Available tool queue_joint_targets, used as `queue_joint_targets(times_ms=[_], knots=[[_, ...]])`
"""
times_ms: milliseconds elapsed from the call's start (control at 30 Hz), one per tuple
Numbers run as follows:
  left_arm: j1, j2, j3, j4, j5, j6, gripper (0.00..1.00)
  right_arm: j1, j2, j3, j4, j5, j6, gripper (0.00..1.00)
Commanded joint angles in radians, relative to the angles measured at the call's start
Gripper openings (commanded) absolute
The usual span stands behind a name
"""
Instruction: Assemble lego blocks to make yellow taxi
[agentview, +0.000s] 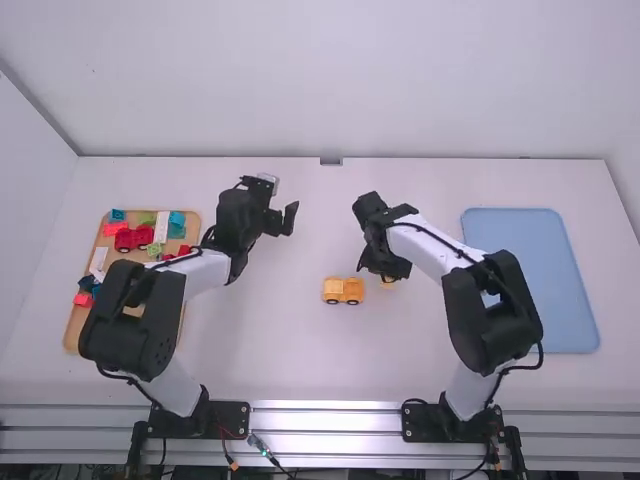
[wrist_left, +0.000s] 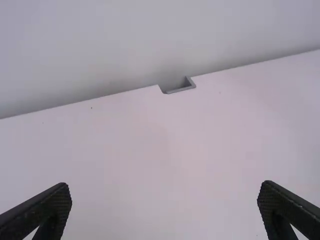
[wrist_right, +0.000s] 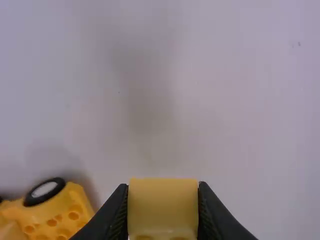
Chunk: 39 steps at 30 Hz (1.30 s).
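Right fingers (wrist_right: 116, 215) pinch a yellow block (wrist_right: 162, 205) by its sides; my left fingers (wrist_left: 46, 210) stand wide apart, empty. Toward the left edge from it, the taxi (agentview: 343, 290) sits mid-desk (agentview: 300, 360). I should square the block up, then press straight down.

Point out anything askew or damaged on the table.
Nothing stands out: the yellow car stands on its wheels, the right gripper grips a yellow block squarely, and the coloured blocks lie in the tan tray. I see no damage.
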Motion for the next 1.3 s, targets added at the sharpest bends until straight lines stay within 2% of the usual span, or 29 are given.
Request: queue_joint_targets(times_ms=[0,133,267,500,633,767,833,867,900,967,1000,1033,1133,1267], knots=[[-0.005,-0.002,0.025,-0.010,0.014,-0.010,0.99,-0.007,-0.018,-0.003,-0.027,0.045,0.316,0.00],[-0.004,-0.002,0.025,-0.021,0.013,-0.011,0.99,-0.043,-0.018,-0.021,-0.125,0.020,0.645,0.00],[-0.005,-0.002,0.025,-0.019,0.014,-0.011,0.99,-0.080,-0.018,-0.084,-0.088,-0.096,0.850,0.00],[-0.005,-0.002,0.025,-0.013,0.013,-0.029,0.99,-0.139,-0.018,-0.240,0.281,-0.265,0.835,0.00],[-0.004,-0.002,0.025,-0.017,0.012,-0.029,0.99,-0.145,-0.018,-0.284,0.301,-0.263,0.983,0.00],[-0.004,-0.002,0.025,-0.020,0.014,-0.029,0.99,-0.134,-0.018,-0.282,0.293,-0.261,0.990,0.00],[-0.004,-0.002,0.025,-0.019,0.014,-0.029,0.99,-0.128,-0.018,-0.282,0.305,-0.262,0.988,0.10],[-0.004,-0.002,0.025,-0.020,0.014,-0.029,0.99,-0.128,-0.018,-0.283,0.312,-0.261,0.988,0.22],[-0.005,-0.002,0.025,-0.020,0.014,-0.029,0.99,-0.128,-0.018,-0.283,0.319,-0.262,0.981,0.50],[-0.005,-0.002,0.025,-0.021,0.014,-0.029,0.99,-0.129,-0.018,-0.283,0.320,-0.262,0.979,0.77],[-0.004,-0.002,0.025,-0.024,0.014,-0.029,0.99,-0.130,-0.018,-0.283,0.320,-0.266,0.982,0.95],[-0.004,-0.002,0.025,-0.026,0.014,-0.029,0.99,-0.134,-0.018,-0.283,0.320,-0.274,0.973,0.99],[-0.005,-0.002,0.025,-0.034,0.014,-0.029,0.99,-0.152,-0.018,-0.269,0.306,-0.320,0.916,0.99],[-0.005,-0.002,0.025,-0.040,0.014,-0.029,0.99,-0.200,-0.020,-0.186,0.175,-0.391,0.822,0.99]])
